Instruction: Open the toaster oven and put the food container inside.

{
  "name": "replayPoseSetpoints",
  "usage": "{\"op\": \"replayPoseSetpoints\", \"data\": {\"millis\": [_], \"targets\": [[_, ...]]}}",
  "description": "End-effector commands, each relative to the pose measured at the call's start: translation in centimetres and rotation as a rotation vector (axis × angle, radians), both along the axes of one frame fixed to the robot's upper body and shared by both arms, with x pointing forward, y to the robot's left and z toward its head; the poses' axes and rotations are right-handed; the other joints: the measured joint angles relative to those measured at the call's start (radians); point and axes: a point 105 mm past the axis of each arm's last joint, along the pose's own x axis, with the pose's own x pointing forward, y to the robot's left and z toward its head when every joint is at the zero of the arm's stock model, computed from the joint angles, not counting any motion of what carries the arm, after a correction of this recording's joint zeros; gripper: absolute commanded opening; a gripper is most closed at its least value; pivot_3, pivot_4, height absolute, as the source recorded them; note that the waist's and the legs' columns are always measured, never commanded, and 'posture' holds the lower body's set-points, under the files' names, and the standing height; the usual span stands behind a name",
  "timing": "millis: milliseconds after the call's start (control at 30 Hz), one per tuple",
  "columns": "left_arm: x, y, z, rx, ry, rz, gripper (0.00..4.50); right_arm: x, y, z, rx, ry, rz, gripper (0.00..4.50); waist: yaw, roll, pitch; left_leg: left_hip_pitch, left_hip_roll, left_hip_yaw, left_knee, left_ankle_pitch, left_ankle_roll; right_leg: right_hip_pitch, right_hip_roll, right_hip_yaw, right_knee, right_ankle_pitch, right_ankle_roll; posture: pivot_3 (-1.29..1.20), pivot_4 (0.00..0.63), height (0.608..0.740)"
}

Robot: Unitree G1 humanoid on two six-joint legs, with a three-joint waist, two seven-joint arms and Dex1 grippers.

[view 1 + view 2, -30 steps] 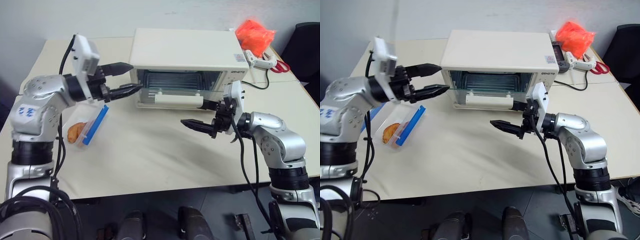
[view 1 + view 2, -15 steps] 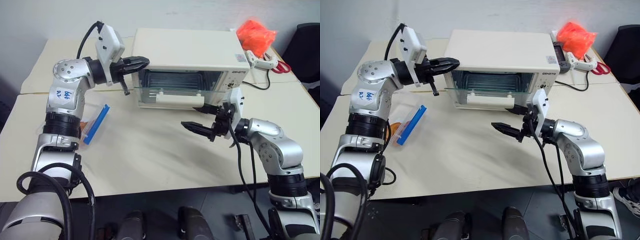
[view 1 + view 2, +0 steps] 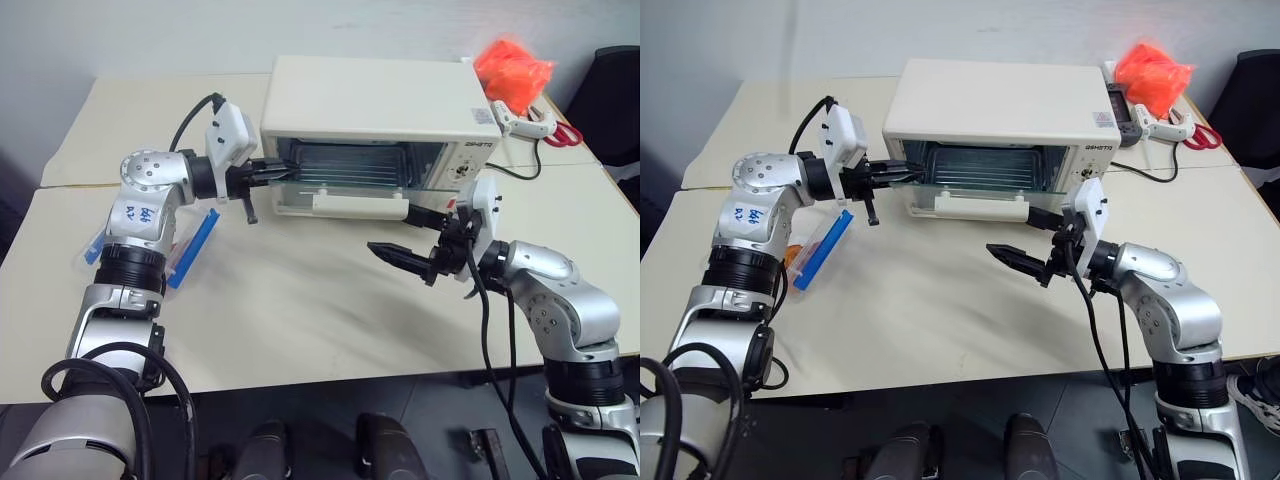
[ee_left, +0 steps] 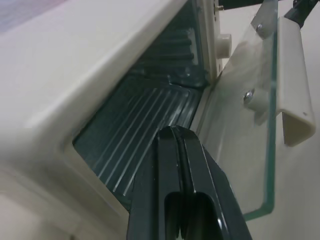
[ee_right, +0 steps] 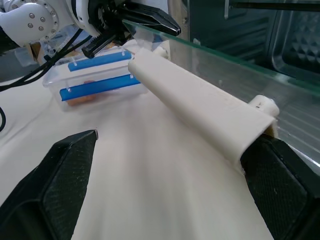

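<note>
We list the toaster oven point(image 3: 375, 105) first: a cream-white box on the table point(image 3: 300, 310), its glass door point(image 4: 245, 145) partly lowered, tilted out from the top, with a white bar handle point(image 5: 200, 107) across its front. The left gripper point(image 3: 272, 171) lies level at the door's left end, its two black fingers point(image 4: 176, 165) pressed together with no gap between them; in the left wrist view the closed tips sit in the opening between the oven's frame and the tilted glass, the ribbed floor of the oven just ahead of them. We cannot tell whether the tips touch the glass edge or the frame. The right gripper point(image 3: 405, 236) hangs in front of the oven with its fingers spread wide and nothing between them; one finger point(image 5: 280, 187) is just beside the right end of the handle, by its mounting post, the other finger point(image 5: 62, 172) is well out over bare table. We cannot tell whether the near finger touches the handle. The food container point(image 3: 815, 247), a clear box with blue strips and orange-brown food inside, lies on the table below and behind the left gripper, partly hidden by that arm and well apart from the right gripper. Beyond the right gripper, past the oven's far right corner, we note an orange bag point(image 3: 512, 70), a white device point(image 3: 520, 122) and red-handled scissors point(image 3: 562, 133).
</note>
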Motion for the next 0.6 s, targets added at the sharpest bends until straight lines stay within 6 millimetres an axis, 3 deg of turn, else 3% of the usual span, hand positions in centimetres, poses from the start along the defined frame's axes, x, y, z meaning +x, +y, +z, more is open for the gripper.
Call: {"op": "replayPoseSetpoints", "data": {"millis": [33, 233, 433, 600], "targets": [[-0.7, -0.7, 0.7, 0.009, -0.037, -0.035, 0.02, -1.9, -2.0, 1.0, -0.038, -0.024, -0.026, 4.5, 0.016, 0.0, 0.0, 0.0, 0.0, 0.0, 0.0, 0.0, 0.0, 0.0, 0.0, 0.0, 0.0, 0.0, 0.0, 0.0, 0.15, 0.74], [-2.2, -1.6, -2.4, 0.093, 0.009, -0.102, 0.02, -6.5, -5.4, 0.6, -0.167, 0.054, -0.03, 4.5, 0.04, 0.0, 0.0, 0.0, 0.0, 0.0, 0.0, 0.0, 0.0, 0.001, 0.0, 0.0, -0.001, 0.0, 0.0, 0.0, 0.15, 0.74], [-3.4, -2.3, -5.3, 0.151, 0.057, -0.138, 0.02, -6.9, -7.0, 3.1, -0.147, 0.011, -0.111, 4.5, 0.04, -0.001, 0.001, 0.002, 0.001, 0.0, 0.005, 0.0, 0.001, 0.004, 0.0, 0.0, 0.001, 0.0, 0.0, 0.0, 0.15, 0.74], [-2.6, -2.7, -7.2, 0.202, 0.071, -0.05, 0.02, -6.7, -7.0, 3.5, -0.137, -0.001, -0.119, 4.5, 0.042, -0.001, 0.001, 0.001, 0.0, -0.001, 0.006, 0.0, 0.001, 0.004, 0.0, 0.0, 0.001, 0.0, 0.0, 0.0, 0.15, 0.74]]}}
